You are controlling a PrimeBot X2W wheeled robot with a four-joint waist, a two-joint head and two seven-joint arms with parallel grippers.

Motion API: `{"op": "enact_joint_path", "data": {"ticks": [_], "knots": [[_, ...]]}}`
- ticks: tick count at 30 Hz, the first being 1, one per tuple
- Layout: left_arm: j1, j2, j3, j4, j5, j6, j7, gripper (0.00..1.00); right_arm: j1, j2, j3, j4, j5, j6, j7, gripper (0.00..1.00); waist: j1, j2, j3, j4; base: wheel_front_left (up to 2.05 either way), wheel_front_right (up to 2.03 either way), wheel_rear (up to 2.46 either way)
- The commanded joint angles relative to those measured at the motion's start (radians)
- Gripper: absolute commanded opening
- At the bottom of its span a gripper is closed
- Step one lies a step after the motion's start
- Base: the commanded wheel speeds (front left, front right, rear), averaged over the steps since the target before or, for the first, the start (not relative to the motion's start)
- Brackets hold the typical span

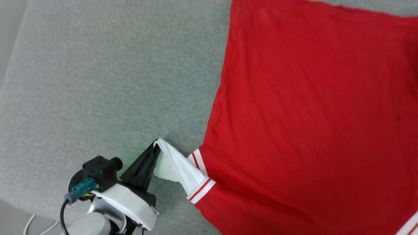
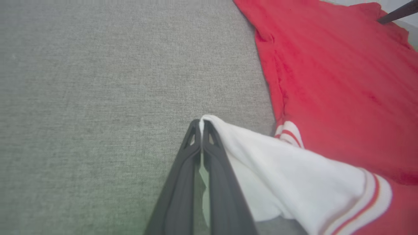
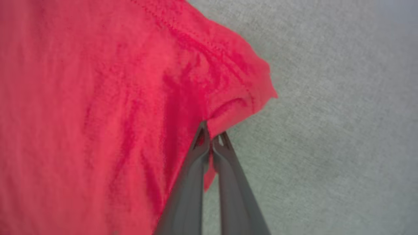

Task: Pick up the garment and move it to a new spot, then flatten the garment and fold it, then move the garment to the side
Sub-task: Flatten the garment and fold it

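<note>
The garment (image 1: 310,114), a red jersey with white sleeves, lies spread on the grey surface, plain red side up. My left gripper (image 1: 156,145) is shut on the edge of its white sleeve (image 1: 176,166), lifting the sleeve off the surface; the left wrist view has the white cloth (image 2: 277,166) pinched at the tips of that gripper (image 2: 200,122). In the right wrist view my right gripper (image 3: 211,133) is shut on a puckered red corner of the garment (image 3: 228,98). A dark finger (image 2: 396,13) of the right gripper touches the garment's far corner in the left wrist view.
The grey fabric surface (image 1: 107,81) stretches wide and bare to the left of the garment. Its near edge and a strip of floor with a white cable (image 1: 31,223) lie at the lower left.
</note>
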Motion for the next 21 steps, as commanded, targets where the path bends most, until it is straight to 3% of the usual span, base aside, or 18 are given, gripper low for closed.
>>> {"op": "enact_joint_path", "data": {"ticks": [1,10,21], "knots": [[0.021,-0.001,0.002,0.003,-0.005,0.004,-0.003,0.00,0.018,-0.009,0.017,-0.011,0.007,0.000,-0.018,0.00,-0.0001,0.0000,-0.055,-0.019,0.00,0.00,0.00],[0.112,0.024,0.009,0.006,-0.041,0.032,0.000,0.00,0.202,-0.148,0.104,-0.150,0.158,0.000,-0.120,0.00,-0.0001,0.0000,-0.235,-0.090,0.00,0.00,0.00],[0.213,0.060,0.027,-0.010,-0.074,0.072,-0.001,0.00,0.617,-0.316,0.028,-0.325,0.289,0.000,-0.216,0.00,-0.0001,0.0000,-0.349,-0.181,0.00,0.00,0.00]]}}
